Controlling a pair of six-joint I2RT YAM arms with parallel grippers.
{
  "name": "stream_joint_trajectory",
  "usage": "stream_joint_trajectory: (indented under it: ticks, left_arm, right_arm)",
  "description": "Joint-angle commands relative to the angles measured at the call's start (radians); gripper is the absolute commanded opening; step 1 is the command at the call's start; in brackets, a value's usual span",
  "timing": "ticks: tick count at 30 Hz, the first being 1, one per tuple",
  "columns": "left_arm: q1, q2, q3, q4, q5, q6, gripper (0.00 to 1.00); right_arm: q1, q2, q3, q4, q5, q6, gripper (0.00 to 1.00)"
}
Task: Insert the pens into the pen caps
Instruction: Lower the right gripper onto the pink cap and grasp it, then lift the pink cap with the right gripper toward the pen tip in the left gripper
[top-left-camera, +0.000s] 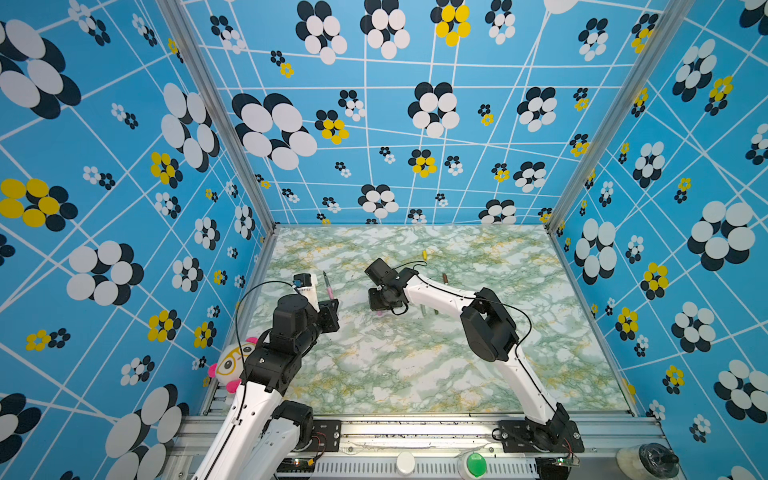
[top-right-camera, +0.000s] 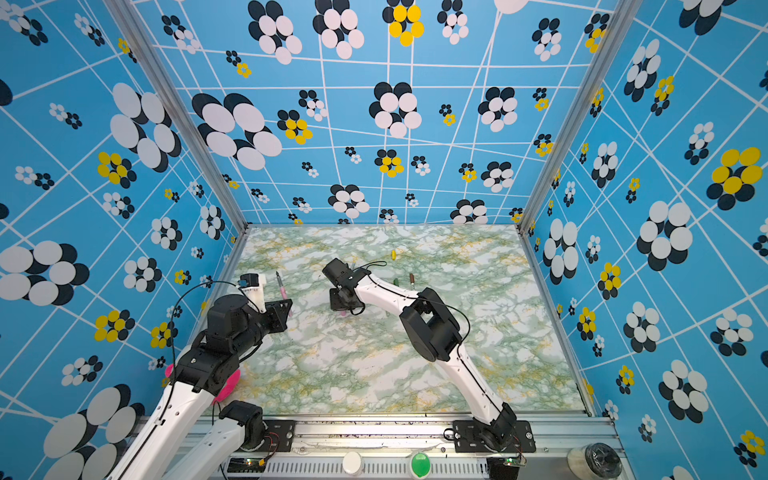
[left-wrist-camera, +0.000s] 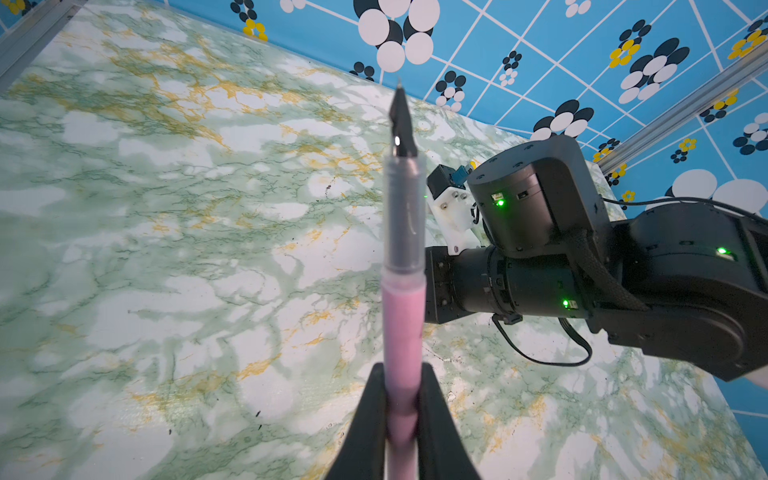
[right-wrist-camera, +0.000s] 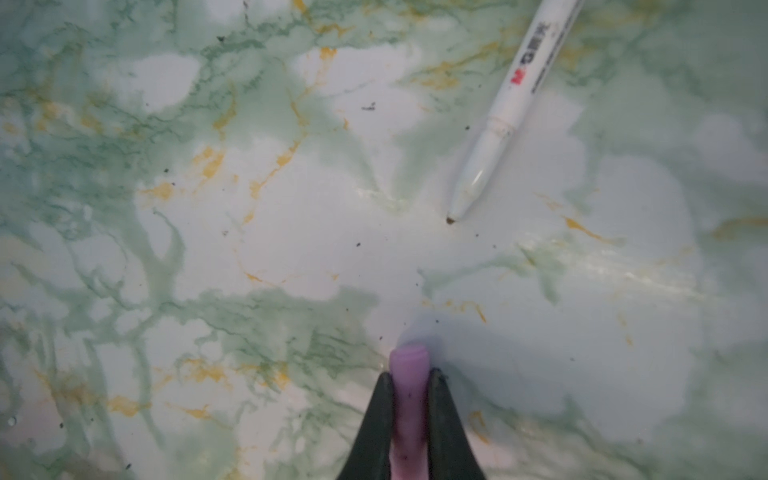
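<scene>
My left gripper (left-wrist-camera: 402, 370) is shut on the pink pen (left-wrist-camera: 403, 299), low on its body. The pen's clear section and dark pointed tip stick out above the table. In both top views the pink pen (top-left-camera: 328, 286) (top-right-camera: 281, 286) stands nearly upright at the left. My right gripper (right-wrist-camera: 409, 374) is shut on the pink pen cap (right-wrist-camera: 409, 359), low over the table near the middle (top-left-camera: 380, 313). A white pen (right-wrist-camera: 498, 124) with a brown tip lies beyond it. A yellow cap (top-left-camera: 424, 254) and a brown cap (top-left-camera: 445, 277) lie farther back.
The green-veined marble table (top-left-camera: 415, 365) is walled by blue flowered panels. A plush toy (top-left-camera: 230, 365) sits at the front left by the left arm. A green button (top-left-camera: 476, 463) is on the front rail. A dark green piece (top-right-camera: 396, 281) shows behind the right arm.
</scene>
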Motion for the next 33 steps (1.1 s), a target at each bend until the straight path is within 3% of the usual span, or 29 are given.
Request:
stream_joint_trajectory:
  ticks: [1, 7, 17, 21, 27, 33]
  left_arm:
    - [0.007, 0.019, 0.003, 0.023, 0.062, 0.006, 0.00]
    - [-0.039, 0.079, 0.011, 0.056, 0.136, 0.009, 0.00]
    - [-0.345, 0.284, 0.025, 0.214, 0.109, -0.004, 0.00]
    - [-0.444, 0.394, 0.029, 0.316, 0.140, -0.028, 0.00]
    - [-0.484, 0.537, 0.057, 0.429, 0.230, -0.121, 0.00]
    - [-0.507, 0.598, 0.107, 0.435, 0.242, -0.127, 0.00]
  right_arm:
    - [-0.008, -0.038, -0.070, -0.084, -0.005, -0.004, 0.06]
    - [-0.082, -0.238, -0.181, -0.008, -0.020, 0.017, 0.05]
    - [-0.279, -0.561, -0.458, 0.104, -0.060, 0.061, 0.04]
    - [-0.371, -0.672, -0.576, 0.206, -0.180, 0.125, 0.04]
    - [-0.398, -0.789, -0.697, 0.372, -0.323, 0.142, 0.04]
    - [-0.396, -0.826, -0.751, 0.471, -0.415, 0.170, 0.04]
